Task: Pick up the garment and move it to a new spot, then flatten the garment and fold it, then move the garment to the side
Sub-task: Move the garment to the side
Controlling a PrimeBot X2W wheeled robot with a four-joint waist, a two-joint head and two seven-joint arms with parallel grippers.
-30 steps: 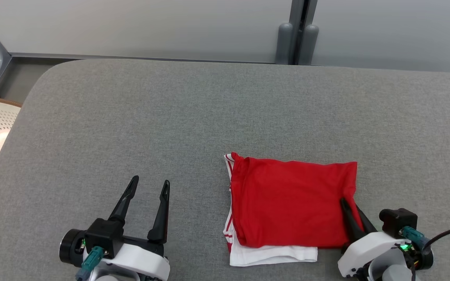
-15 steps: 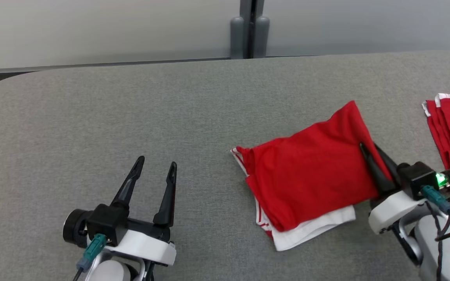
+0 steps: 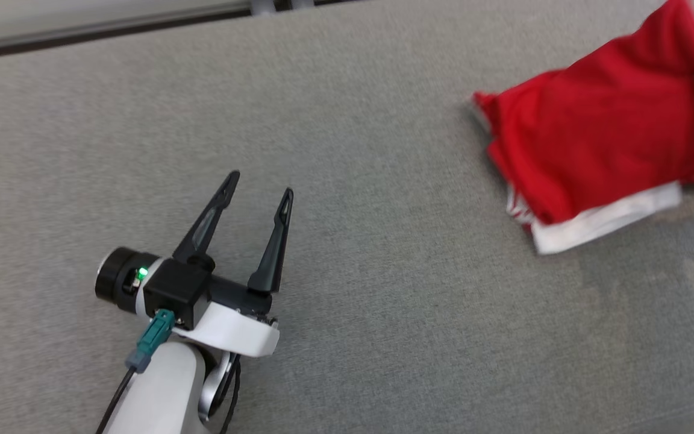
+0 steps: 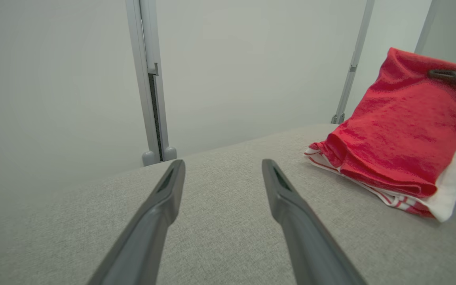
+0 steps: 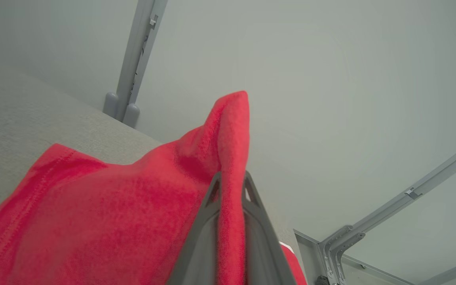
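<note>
Left gripper (image 3: 262, 183): fingers spread wide with nothing between them. It sits at the lower left of the head view. The pale forearm comes up from the bottom edge, the wrist is roughly level, and the fingers point away and slightly right along the grey table (image 3: 347, 108). It's well above the surface, not touching it. It's well apart from the garment (image 3: 600, 138).

Right gripper (image 5: 231, 182): clenched on a pinched fold of red cloth at the garment's right edge. In the right wrist view the fabric stands up between the two fingers and pokes out past the tips. In the head view this arm is at the far right edge and blurred, showing a dark finger across the cloth and a bit of white housing below it.

The garment is a folded red bundle with a white layer and red-striped trim showing underneath, at the upper right of the head view. The gripped right end is tilted up. In the left wrist view the left end looks to be resting on the table.
</note>
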